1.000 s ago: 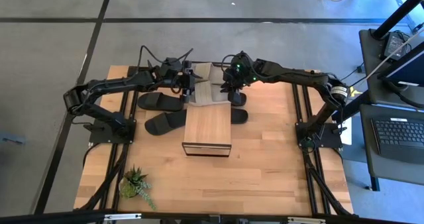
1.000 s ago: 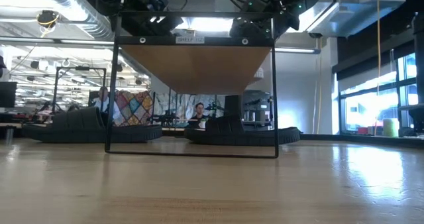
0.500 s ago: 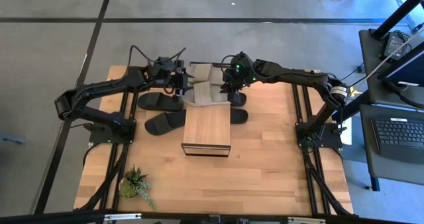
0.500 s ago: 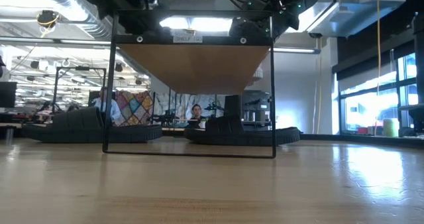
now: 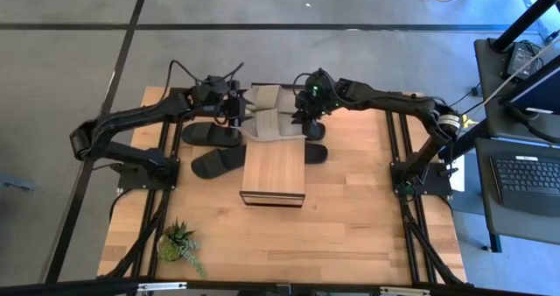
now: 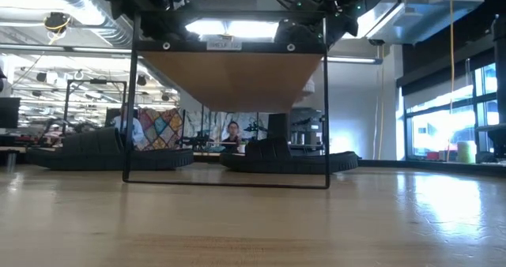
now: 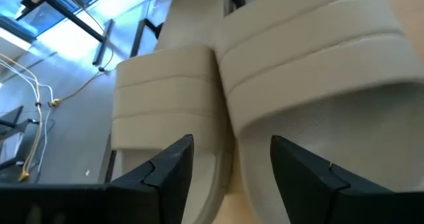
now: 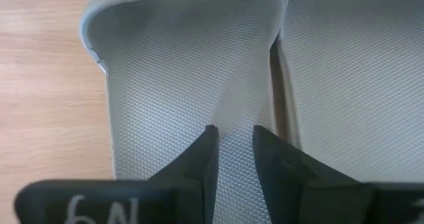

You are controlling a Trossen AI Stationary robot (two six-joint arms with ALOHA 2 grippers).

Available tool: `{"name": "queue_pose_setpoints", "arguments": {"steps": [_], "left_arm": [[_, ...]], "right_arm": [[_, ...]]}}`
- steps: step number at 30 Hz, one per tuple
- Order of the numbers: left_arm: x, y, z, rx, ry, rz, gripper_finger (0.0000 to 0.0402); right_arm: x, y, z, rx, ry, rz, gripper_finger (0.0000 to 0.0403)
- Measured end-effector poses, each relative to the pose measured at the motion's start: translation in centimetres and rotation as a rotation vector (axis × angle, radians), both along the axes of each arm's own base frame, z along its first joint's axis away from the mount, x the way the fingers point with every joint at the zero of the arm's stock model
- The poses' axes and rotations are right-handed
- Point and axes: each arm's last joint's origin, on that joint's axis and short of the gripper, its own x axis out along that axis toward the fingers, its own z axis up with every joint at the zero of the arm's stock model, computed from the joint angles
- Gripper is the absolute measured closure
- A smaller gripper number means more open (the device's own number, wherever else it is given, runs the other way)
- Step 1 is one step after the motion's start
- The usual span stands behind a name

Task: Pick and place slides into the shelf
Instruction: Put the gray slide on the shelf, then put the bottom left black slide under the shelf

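the two beige-grey foam slides (image 5: 269, 112) near my arms are pale cream, with a fine dotted texture on the footbed and wide ribbed straps. the matte black slip-on slides (image 5: 217, 162) are dark all over. the low rectangular shelf (image 5: 274, 168) has a light wood plank top with a thin dark base edge. the butcher-block counter (image 5: 350, 226) is warm honey wood in narrow strips. the small potted plant (image 5: 178, 242) is green and spiky. my left pincer (image 7: 226, 177) and my right pincer (image 8: 230, 159) are black, as are both my arms. the floor around is grey with dark lines.
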Motion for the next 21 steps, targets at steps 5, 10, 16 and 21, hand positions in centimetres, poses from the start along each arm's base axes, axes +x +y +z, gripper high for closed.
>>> {"name": "queue_pose_setpoints", "arguments": {"steps": [5,10,16,21], "left_arm": [[-0.6,-0.3,0.9,0.024,-0.028,0.026,0.0209],[-1.4,-0.8,1.8,-0.002,-0.07,0.048,0.0209],[-2.1,-1.3,2.3,-0.052,-0.09,0.048,0.0209],[-2.1,-1.4,2.2,-0.089,-0.094,0.04,0.0209]], "right_arm": [[-0.8,0.4,1.3,-0.014,-0.022,0.002,0.0306],[-1.6,0.8,2.8,-0.03,-0.054,0.004,0.0306],[-3.5,2.2,5.2,-0.036,-0.074,0.02,0.0306],[-6.0,4.0,6.7,0.012,-0.025,0.016,0.0306]]}}
